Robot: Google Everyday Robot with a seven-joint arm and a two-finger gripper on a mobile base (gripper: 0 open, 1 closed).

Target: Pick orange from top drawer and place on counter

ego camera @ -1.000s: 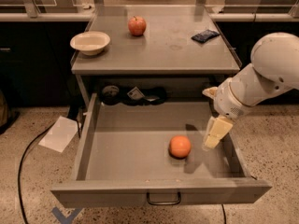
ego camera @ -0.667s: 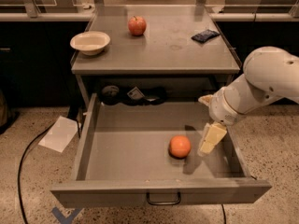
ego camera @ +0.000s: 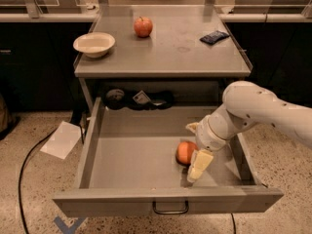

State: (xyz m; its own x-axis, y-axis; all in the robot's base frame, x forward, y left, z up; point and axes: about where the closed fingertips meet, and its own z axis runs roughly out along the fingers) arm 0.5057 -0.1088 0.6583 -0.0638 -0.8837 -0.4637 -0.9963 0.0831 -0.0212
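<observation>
While the orange lies in the open top drawer, right of centre | gripper low beside it, jaws apart, nothing clamped | grasp, lift and placing on counter not yet done.

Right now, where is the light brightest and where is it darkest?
Camera view: the counter top shines palest; the gap under it lies in shadow; the open drawer, with the pincer open at the orange, is unevenly lit, with the arm's shadow on its right side.
</observation>
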